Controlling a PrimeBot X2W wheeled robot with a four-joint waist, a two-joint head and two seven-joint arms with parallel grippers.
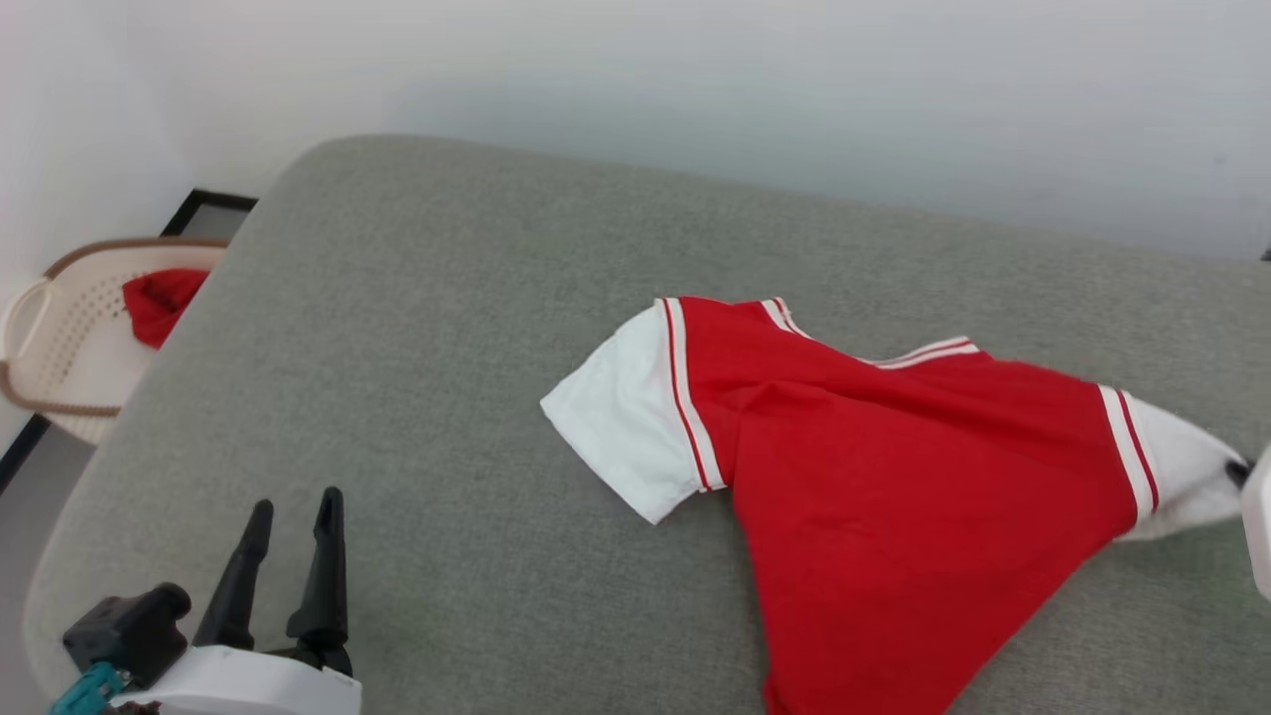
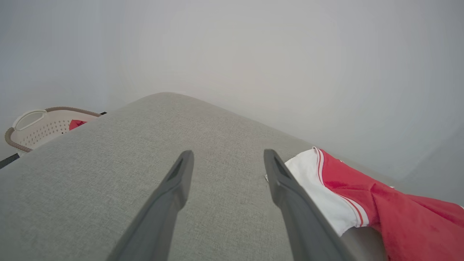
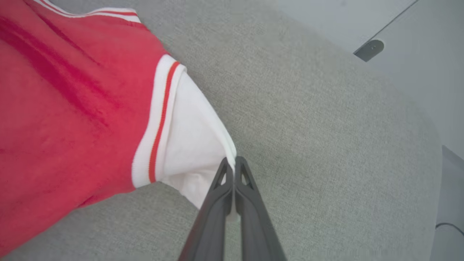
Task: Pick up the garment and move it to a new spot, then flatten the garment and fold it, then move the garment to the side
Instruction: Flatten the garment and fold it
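Your shirt (image 1: pixel 894 467) lies across the right half of the grey table (image 1: pixel 447 298), red body rumpled, one white sleeve (image 1: pixel 621 437) flat toward the middle. Your right gripper (image 3: pixel 235 162) has its jaws pinched together on the edge of the other sleeve, near the table's right side. Your left gripper (image 1: pixel 295 506) hovers over bare table at the near left, jaws spread wide and holding nothing, apart from the shirt. A cream basket (image 1: pixel 60 328) with a red cloth (image 1: pixel 159 298) sits beyond the table's left edge
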